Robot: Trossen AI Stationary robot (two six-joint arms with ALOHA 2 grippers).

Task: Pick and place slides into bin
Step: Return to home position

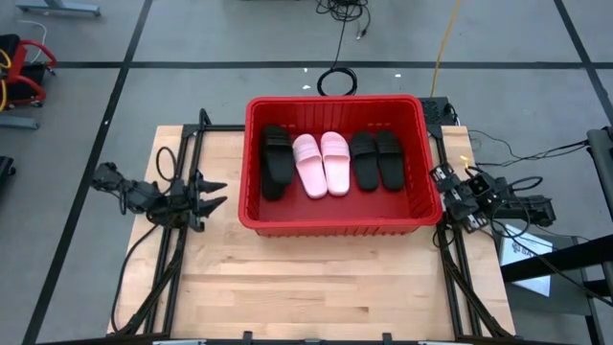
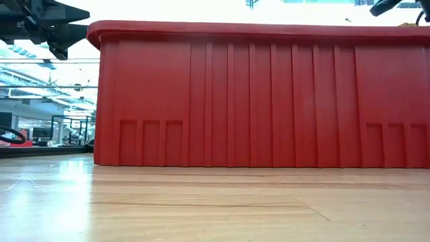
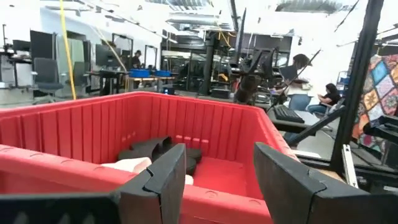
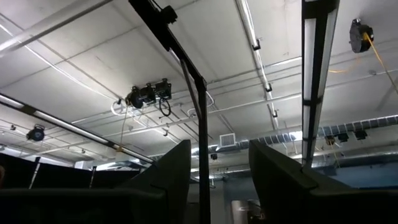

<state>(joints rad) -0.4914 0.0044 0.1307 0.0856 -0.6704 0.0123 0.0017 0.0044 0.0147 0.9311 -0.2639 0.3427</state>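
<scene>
while the left arm rests over the left part of the table (image 1: 316, 278), the left gripper (image 1: 222, 193) is held level and aimed at the bin (image 1: 337, 226), both fingers spread wide with nothing between them. the bin's end wall stands just ahead of those fingertips, near but not touching. the bin sits flat on the table, toward the far edge, its ribbed walls upright. inside, reading away from the left fingertips: first the black slides (image 1: 276, 163), lying close to the near end wall and overlapped so closely that i cannot tell them apart; next two pale pink slides (image 1: 310, 168) side by side, touching each other, straps uppermost; then a black pair (image 1: 365, 161), also side by side. a strip of bare bin floor separates the black pair from the wall farthest from the left fingertips. every slide in view lies within the bin walls. past that wall, at the table's right edge, the right arm is folded with the right gripper (image 4: 219, 149) tilted upward: its fingers are parted and empty, and only the ceiling (image 4: 93, 74) and a dark frame post (image 4: 202, 124) show beyond the fingertips. the bin lies beside and below that gripper, not ahead of its fingers. a person (image 3: 328, 98) sits in the room well beyond the left fingertips.
</scene>
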